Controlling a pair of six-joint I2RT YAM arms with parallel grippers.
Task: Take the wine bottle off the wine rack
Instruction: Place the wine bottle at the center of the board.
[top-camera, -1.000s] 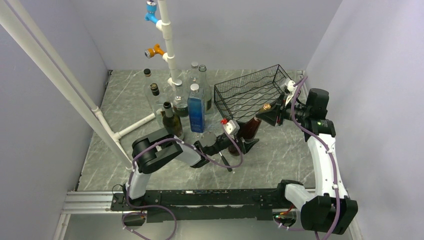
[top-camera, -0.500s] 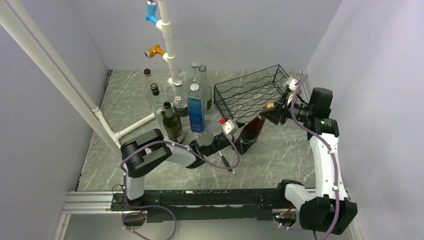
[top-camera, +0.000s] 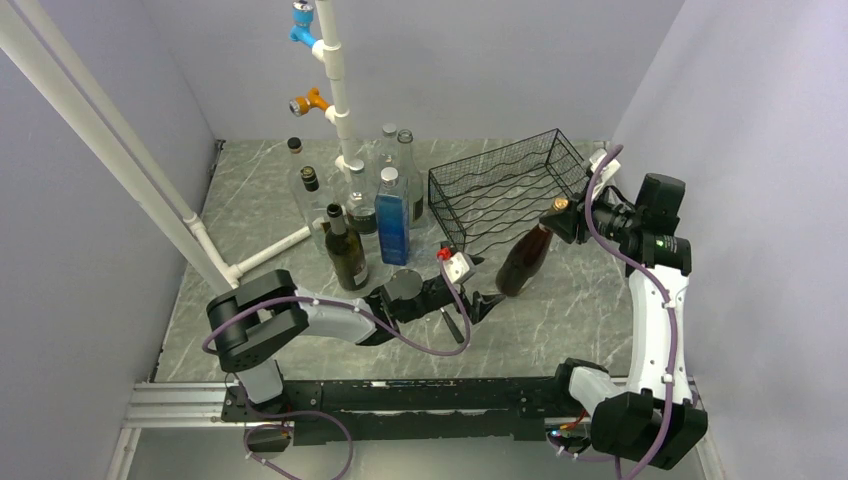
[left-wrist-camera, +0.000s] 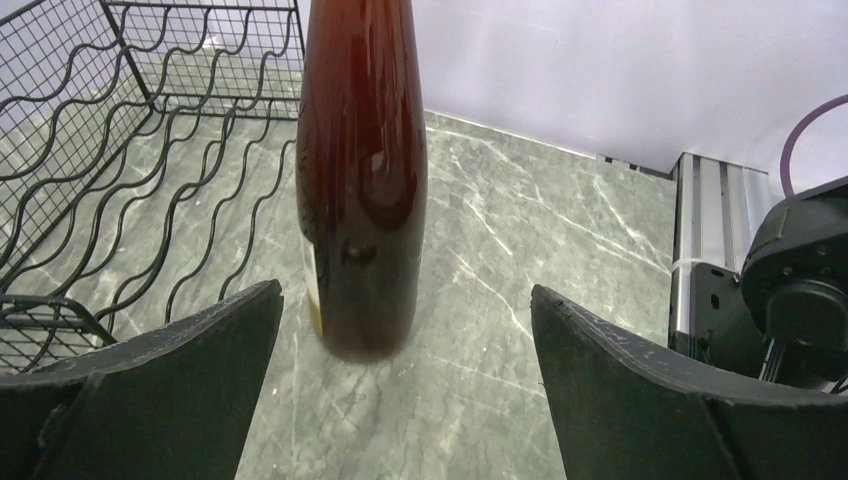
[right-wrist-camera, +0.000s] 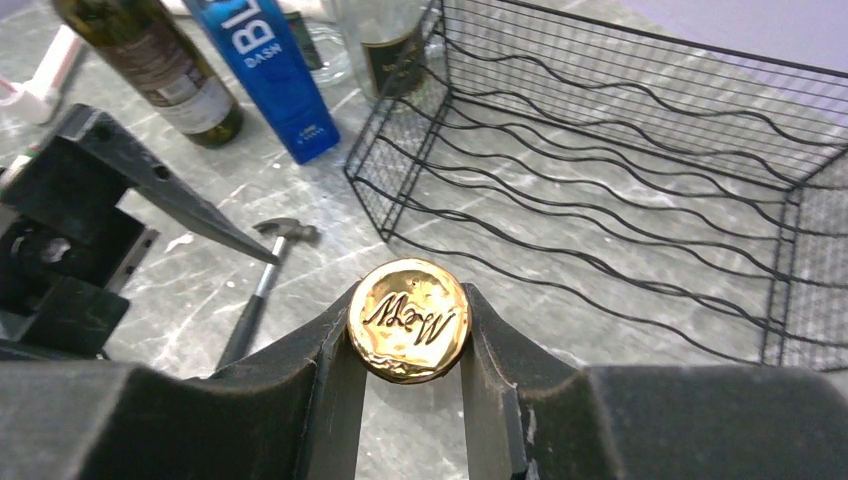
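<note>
Between the fingers of the right gripper (right-wrist-camera: 408, 335): the gold cap of the wine bottle (left-wrist-camera: 362, 180), clamped tight. Between the fingers of the left gripper (left-wrist-camera: 405, 295), spread wide: the bottle's lower body, touched by neither. Just beyond: the wine rack (right-wrist-camera: 620, 130), black wire; the bottle hangs tilted outside it. Ahead and left of the right fingers: hammer (right-wrist-camera: 262, 285), then blue bottle (right-wrist-camera: 265, 70).

Wine bottle (top-camera: 524, 262) is shifting right, clear of the wine rack's (top-camera: 500, 190) near edge, and is tilting more upright. Right gripper (top-camera: 562, 212), clamped on its top, is drawing rightward. Left gripper (top-camera: 487, 300), jaws wide, is backing off the bottle's base toward the near left.
</note>
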